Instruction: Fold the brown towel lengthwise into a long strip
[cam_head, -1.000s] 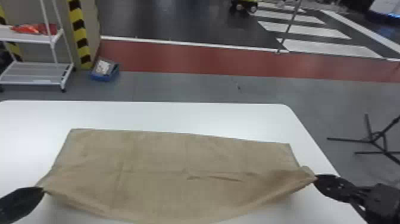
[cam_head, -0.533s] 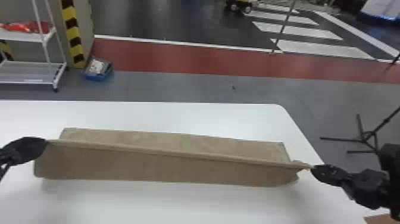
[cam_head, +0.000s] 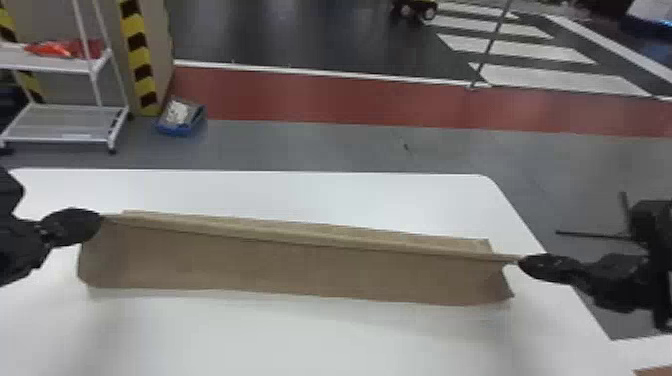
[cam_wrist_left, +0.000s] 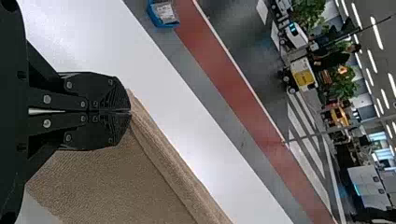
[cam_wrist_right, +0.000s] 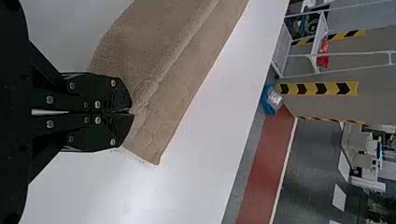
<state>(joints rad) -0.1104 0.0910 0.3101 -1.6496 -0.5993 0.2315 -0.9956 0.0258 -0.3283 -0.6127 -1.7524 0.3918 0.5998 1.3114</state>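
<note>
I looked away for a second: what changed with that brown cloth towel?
The black left gripper and black right gripper carried the held edge of the brown cloth towel forward, toward its far edge. Both kept hold; the far edge stayed on the white table.

One brown towel (cam_head: 300, 267); one left gripper (cam_head: 101, 220) and one right gripper (cam_head: 520, 261), two grippers in all.
One blue bin (cam_head: 174, 131), one white rack (cam_head: 95, 82) and, in the head view, two shelves (cam_head: 60, 125) on that rack.
</note>
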